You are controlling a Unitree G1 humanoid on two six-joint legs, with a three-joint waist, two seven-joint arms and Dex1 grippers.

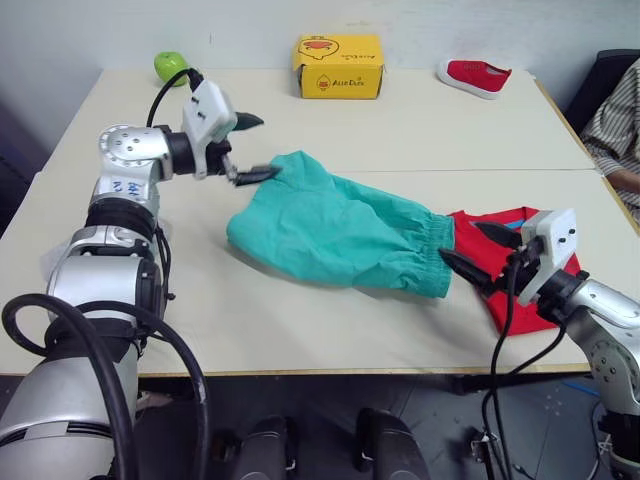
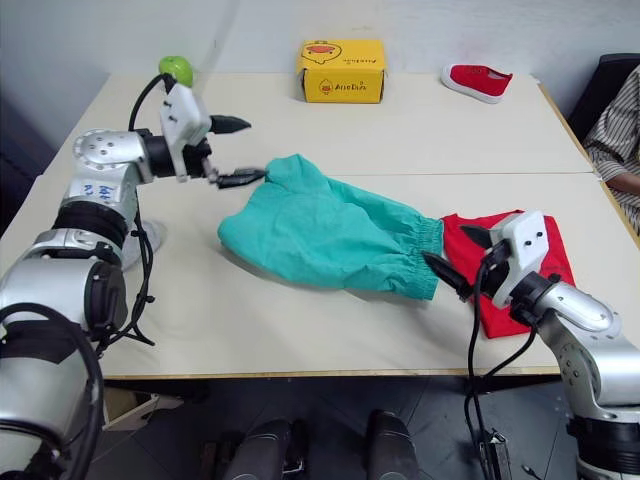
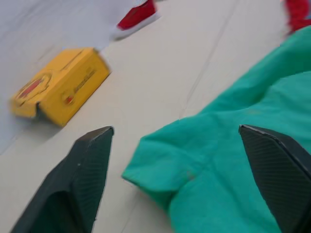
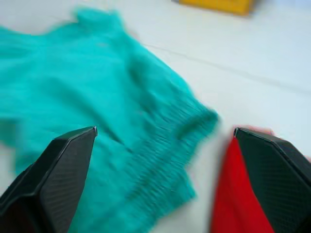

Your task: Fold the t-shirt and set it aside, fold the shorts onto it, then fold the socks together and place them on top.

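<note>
The teal shorts (image 1: pixel 335 232) lie spread across the middle of the table, waistband toward the right. My left gripper (image 1: pixel 253 148) is open at the shorts' far left corner, its lower finger well above the cloth edge. The folded red t-shirt (image 2: pixel 505 270) lies at the right, beside the waistband end and behind my right arm. My right gripper (image 1: pixel 478 250) is open, its fingers (image 4: pixel 58 170) straddling the gap between the waistband (image 4: pixel 170 145) and the t-shirt (image 4: pixel 238 189). The socks are partly hidden behind my left arm.
A yellow box (image 1: pixel 340 66) stands at the table's back middle, a small red shoe (image 1: pixel 474 76) at the back right, and a green apple (image 1: pixel 170 66) at the back left. A person's striped sleeve (image 1: pixel 618 120) is at the right edge.
</note>
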